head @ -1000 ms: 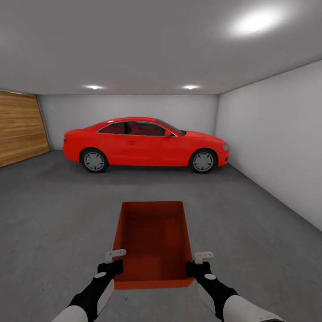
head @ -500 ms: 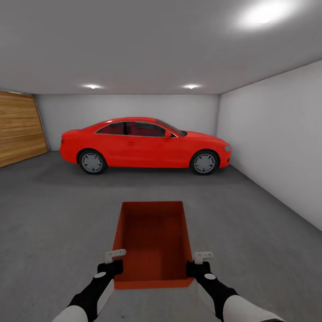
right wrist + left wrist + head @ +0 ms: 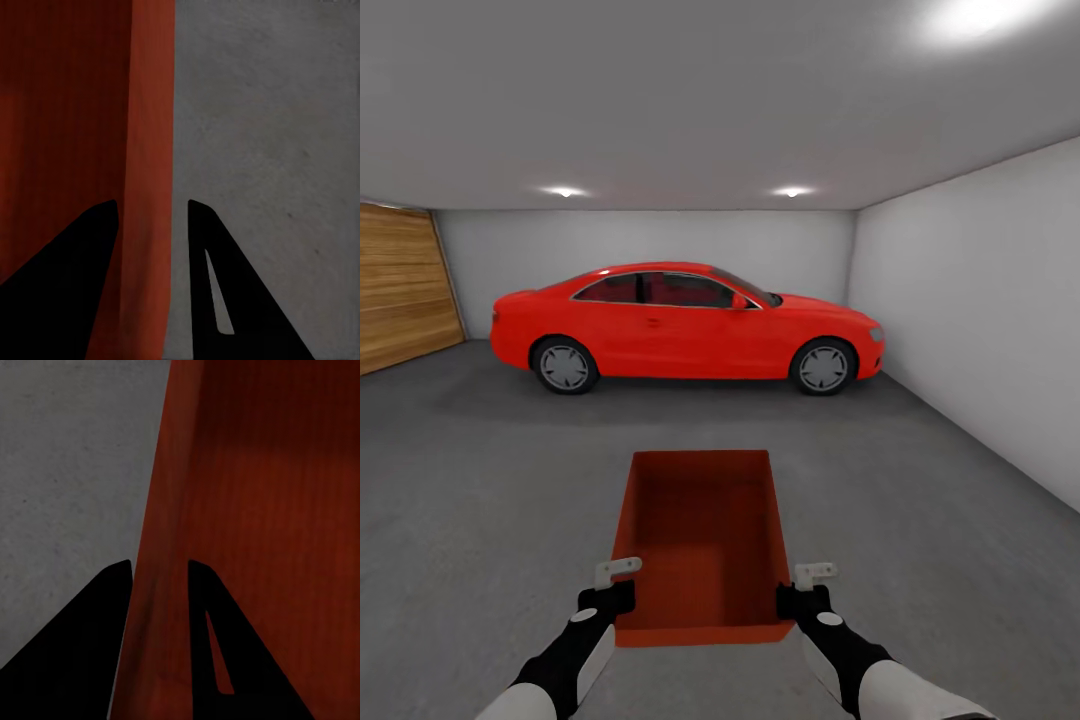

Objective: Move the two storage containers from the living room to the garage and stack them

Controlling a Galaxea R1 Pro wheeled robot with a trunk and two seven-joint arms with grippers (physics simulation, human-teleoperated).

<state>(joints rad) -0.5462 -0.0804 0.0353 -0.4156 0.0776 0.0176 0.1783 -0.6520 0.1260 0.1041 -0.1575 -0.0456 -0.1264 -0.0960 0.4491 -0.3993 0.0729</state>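
One orange-red open-topped storage container [image 3: 702,540] hangs in front of me above the garage's dark grey floor [image 3: 480,500]. My left gripper [image 3: 620,588] is shut on its left wall near the close end, and my right gripper [image 3: 794,590] is shut on its right wall. In the left wrist view the two dark fingers of the left gripper [image 3: 159,566] straddle the container's wall [image 3: 161,495]. In the right wrist view the right gripper [image 3: 152,204] pinches the other wall [image 3: 154,112] the same way. The container is empty inside.
A red car [image 3: 680,325] is parked side-on across the far end. A wooden door [image 3: 400,295] stands at the left and a pale wall [image 3: 980,320] runs along the right. Open grey floor lies between me and the car.
The whole view has crept forward: the car looks slightly larger and the ceiling light has slid toward the top edge. The container and both grippers keep their place in the picture.
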